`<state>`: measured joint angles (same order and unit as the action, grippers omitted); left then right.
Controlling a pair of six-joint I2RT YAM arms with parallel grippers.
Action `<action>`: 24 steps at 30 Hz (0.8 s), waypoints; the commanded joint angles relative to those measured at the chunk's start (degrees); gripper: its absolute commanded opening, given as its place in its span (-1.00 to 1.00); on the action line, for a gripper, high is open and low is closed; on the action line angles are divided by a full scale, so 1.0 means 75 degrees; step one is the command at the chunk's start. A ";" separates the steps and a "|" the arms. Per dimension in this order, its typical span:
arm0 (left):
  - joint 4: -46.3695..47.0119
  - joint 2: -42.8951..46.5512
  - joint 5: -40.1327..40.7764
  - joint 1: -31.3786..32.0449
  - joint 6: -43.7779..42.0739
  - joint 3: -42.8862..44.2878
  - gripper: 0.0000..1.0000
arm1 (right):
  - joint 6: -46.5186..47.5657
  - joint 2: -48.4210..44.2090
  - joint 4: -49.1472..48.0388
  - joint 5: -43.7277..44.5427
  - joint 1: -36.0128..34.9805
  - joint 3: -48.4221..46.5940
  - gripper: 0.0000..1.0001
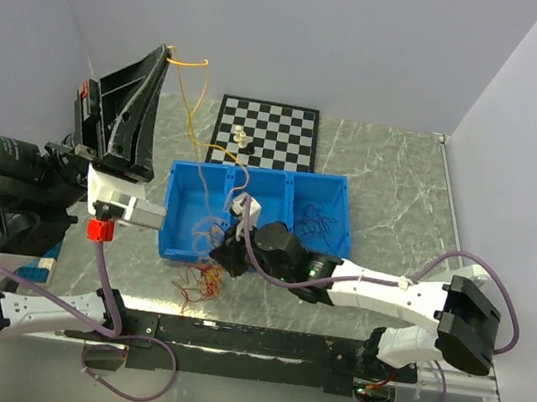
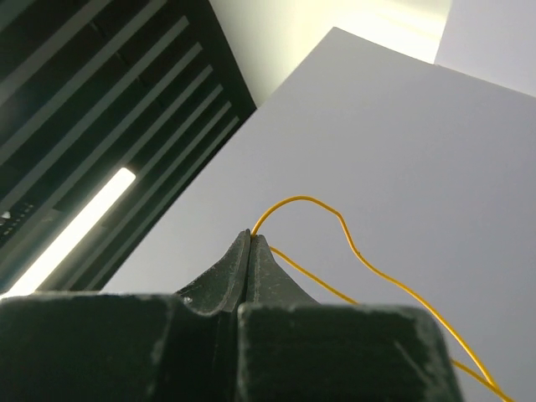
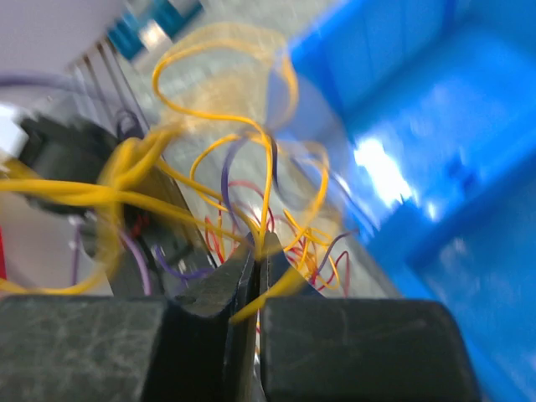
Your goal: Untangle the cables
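Yellow cable (image 1: 195,99): a thin single strand. In the top view it runs from the left end effector (image 1: 167,47), raised in the upper left of the frame, loops out to the right, then drops in a wavy line toward the blue bin (image 1: 175,233) at centre. The left wrist view shows the left end effector (image 2: 253,239) with its jaws pressed together on the yellow cable (image 2: 352,243). One short loop arcs up from the tips and two strands trail off to the lower right, against a plain wall and a ceiling light. In the right wrist view, the right end effector (image 3: 255,251) also has its jaws together, with a yellow cable (image 3: 266,180) strand pinched between the tips. Behind it sits a tangle of cables (image 3: 251,226), yellow, red and purple loops. This view is badly blurred, so we cannot follow any single strand or tell which crossings are knots. In the top view the right end effector (image 1: 230,254) sits at the near wall of the bin, and the arm's dark wrist covers much of what lies under it. A red and orange part of the tangle of cables (image 1: 198,280) lies on the tabletop (image 1: 401,191), just in front of the bin. The bin has three compartments. The left one holds pale strands, and the right one holds a small clump of dark cables (image 1: 321,221). Beyond the bin lies a chessboard (image 1: 265,133) with a few chess pieces (image 1: 241,138) on it, too small for us to identify.
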<state>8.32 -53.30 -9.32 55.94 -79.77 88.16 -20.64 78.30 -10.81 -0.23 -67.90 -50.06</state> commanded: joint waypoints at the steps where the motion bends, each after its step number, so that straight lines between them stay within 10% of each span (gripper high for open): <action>1: 0.1315 -0.0205 -0.0292 -0.0006 -0.0613 0.0444 -0.99 | -0.0341 -0.0724 0.0291 0.0031 -0.0041 0.1059 -0.94; 14: 0.1587 -0.1050 -0.0516 -0.0006 -0.1389 0.1945 -0.98 | -0.1314 -0.2752 0.1418 0.0511 -0.0064 0.3264 -0.92; 24: 0.0591 0.0460 0.1218 -0.0006 0.0684 -0.1193 -0.99 | -0.1372 -0.3970 0.2238 0.0652 -0.0076 0.3124 -0.91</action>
<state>16.45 -52.86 -7.44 55.94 -82.72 86.91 -30.22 52.29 4.58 3.68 -68.01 -25.45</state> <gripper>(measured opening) 0.014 0.045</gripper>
